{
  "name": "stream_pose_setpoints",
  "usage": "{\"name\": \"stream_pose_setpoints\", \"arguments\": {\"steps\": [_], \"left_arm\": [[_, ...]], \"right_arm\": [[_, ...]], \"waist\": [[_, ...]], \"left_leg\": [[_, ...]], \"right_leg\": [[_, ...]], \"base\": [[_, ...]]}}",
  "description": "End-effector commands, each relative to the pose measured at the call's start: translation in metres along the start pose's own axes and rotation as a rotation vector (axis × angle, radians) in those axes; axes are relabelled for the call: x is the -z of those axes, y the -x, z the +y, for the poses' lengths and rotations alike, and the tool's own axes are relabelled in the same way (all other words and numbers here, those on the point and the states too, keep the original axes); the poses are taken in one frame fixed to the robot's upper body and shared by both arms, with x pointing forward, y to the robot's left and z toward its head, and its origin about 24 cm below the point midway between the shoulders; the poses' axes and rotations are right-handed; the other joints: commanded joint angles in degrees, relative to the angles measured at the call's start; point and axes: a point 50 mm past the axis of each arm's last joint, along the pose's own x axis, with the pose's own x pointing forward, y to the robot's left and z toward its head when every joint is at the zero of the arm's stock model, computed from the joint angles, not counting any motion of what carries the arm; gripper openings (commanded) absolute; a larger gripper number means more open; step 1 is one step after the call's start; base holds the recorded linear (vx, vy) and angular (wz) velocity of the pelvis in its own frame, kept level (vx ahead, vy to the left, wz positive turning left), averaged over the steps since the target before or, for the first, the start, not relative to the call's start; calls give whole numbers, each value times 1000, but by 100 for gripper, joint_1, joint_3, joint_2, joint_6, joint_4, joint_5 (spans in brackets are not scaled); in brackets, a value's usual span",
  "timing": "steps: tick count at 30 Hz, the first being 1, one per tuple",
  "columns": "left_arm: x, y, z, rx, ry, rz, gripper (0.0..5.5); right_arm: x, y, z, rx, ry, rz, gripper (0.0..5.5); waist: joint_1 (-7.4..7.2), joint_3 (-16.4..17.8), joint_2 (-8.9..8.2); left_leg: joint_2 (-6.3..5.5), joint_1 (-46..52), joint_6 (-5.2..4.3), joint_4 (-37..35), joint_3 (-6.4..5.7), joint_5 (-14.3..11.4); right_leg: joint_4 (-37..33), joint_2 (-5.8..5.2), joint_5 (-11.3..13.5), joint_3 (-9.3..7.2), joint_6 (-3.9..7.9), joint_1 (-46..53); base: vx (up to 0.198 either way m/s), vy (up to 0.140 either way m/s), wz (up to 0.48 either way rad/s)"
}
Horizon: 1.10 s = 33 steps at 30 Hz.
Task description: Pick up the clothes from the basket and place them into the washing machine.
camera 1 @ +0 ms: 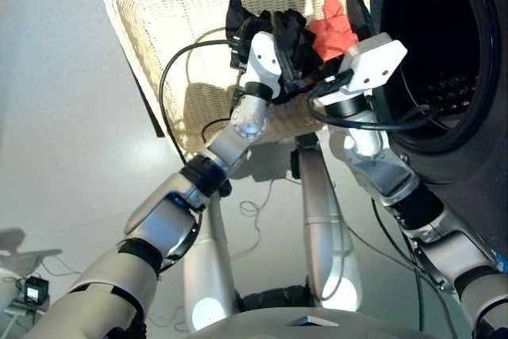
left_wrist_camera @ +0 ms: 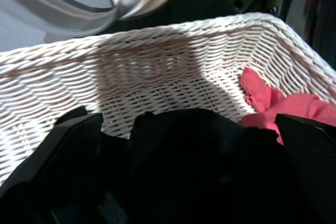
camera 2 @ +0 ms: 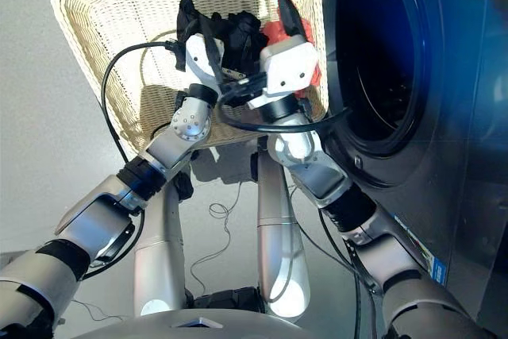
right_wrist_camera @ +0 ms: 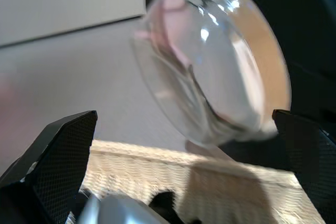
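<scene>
Washing machine (camera 1: 444, 61) cut off at the frame edge, black garment (left_wrist_camera: 199, 166) partly behind left jaws

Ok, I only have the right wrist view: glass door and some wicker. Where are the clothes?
Observer: In the basket, in its corner next to the washer: a black garment and a red one.
Operator: Is the left gripper on them?
Observer: Yes. The left gripper is down on the black one, fingers open to either side of it.
Operator: And my right gripper?
Observer: The right gripper is by the red one, open and empty.
</scene>
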Motion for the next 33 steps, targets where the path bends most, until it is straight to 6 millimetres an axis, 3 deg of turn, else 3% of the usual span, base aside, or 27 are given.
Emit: {"name": "stream_pose_setpoints", "arguments": {"steps": [1,8,16,29,30,31,33], "left_arm": [[-11,-8,-22,45,8,-30,550],[15,-8,-28,9,82,158,550],[44,-8,-14,-40,-55,323,550],[58,-12,12,-78,-205,414,550],[58,-12,12,-78,-205,414,393],[59,-12,14,-82,-232,417,28],[60,-11,15,-79,-242,421,0]], "right_arm": [[-27,-9,21,-73,-87,-138,550],[-31,-15,31,-89,-150,-151,550],[-34,-14,29,-98,-182,-151,550],[-39,-13,26,-102,-222,-162,550],[-39,-13,26,-102,-222,-161,550],[-39,-12,25,-99,-215,-159,550],[-38,-11,23,-93,-211,-154,550]], "waist": [[16,-55,-249],[-59,-55,-349],[-120,-55,-401],[-160,-55,-394],[-160,-55,-392],[-165,-55,-387],[-159,-55,-386]], "left_leg": [[54,-245,-123,493,-162,-207],[82,-434,-139,589,-179,-214],[94,-564,-130,681,-160,-229],[129,-598,-136,777,-182,-259],[129,-599,-136,777,-183,-259],[123,-592,-129,768,-183,-262],[122,-583,-126,761,-180,-258]], "right_leg": [[-192,106,76,-181,104,90],[-161,132,125,-178,108,-78],[-124,157,149,-167,121,-195],[-95,221,156,-169,109,-226],[-95,220,156,-169,109,-226],[-97,229,151,-174,102,-223],[-99,231,153,-183,104,-211]], "base": [[0,0,0],[0,0,0],[0,0,0],[0,0,0],[0,0,0],[0,0,0],[0,0,0]]}}
